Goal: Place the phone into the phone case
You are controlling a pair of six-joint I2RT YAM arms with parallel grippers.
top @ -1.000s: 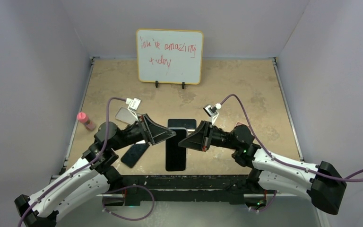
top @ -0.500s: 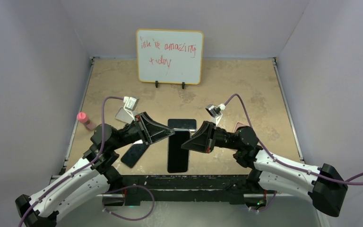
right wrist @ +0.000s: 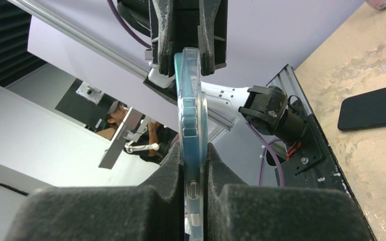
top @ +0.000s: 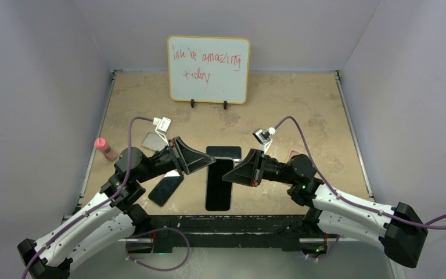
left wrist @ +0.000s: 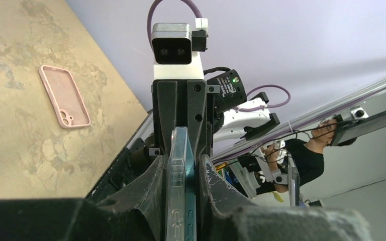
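A phone (top: 219, 185) with a dark screen and a teal edge is held flat above the table's near middle, together with a clear phone case. In the left wrist view the clear case (left wrist: 176, 191) lies against the teal phone (left wrist: 190, 201), both edge-on between my fingers. My left gripper (top: 210, 164) is shut on its left side. My right gripper (top: 226, 174) is shut on its right side. The right wrist view shows the teal phone (right wrist: 187, 95) inside the clear rim (right wrist: 201, 108), with my right gripper (right wrist: 194, 150) clamped on it.
A second dark phone (top: 223, 153) lies behind the held one and another black phone (top: 166, 189) at the front left. A clear case (top: 153, 141), a pink case (top: 295, 154), a pink bottle (top: 105, 148) and a whiteboard (top: 208, 70) stand around.
Both grippers and the held phone have barely moved. The left gripper has closed further; the right grip is unchanged.
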